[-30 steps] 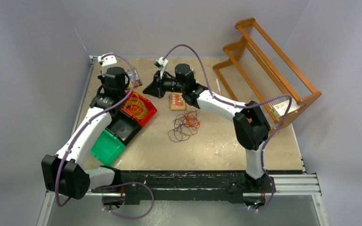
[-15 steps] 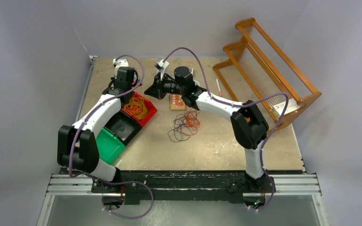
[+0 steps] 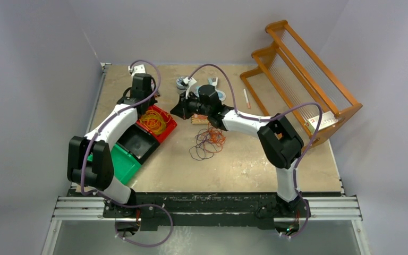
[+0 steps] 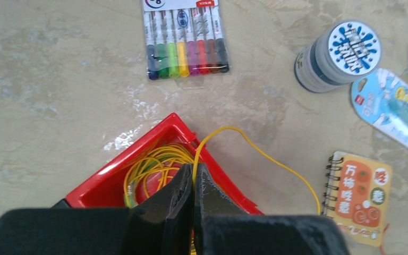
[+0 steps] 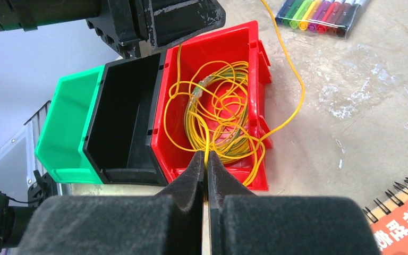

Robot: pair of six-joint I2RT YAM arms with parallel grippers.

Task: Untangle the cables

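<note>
Top and wrist views, sorting stage. The left hand is pinched shut on a strand of the yellow cable, directly above the red bin. The right hand is likewise closed narrow on a yellow strand at the bin's opposite rim. Most of the yellow cable lies coiled inside the red bin. One long loop is outside it: in the left wrist view it leaves the fingers toward 1 o'clock, crosses the rim and runs down toward 4 o'clock, ending just beside the notebook.

The purple-and-orange tangle rests on the table, well apart from the bins. In the top view it lies at about 5 o'clock from the right hand and 4 o'clock from the left hand, with the right arm clearly nearer.

Judgement: the stray loop runs roughly from 10 to 4 o'clock across the table, so gathering it calls for a pull toward the bin, at 10 o'clock. The tangle is probably the right arm's next concern.
</note>
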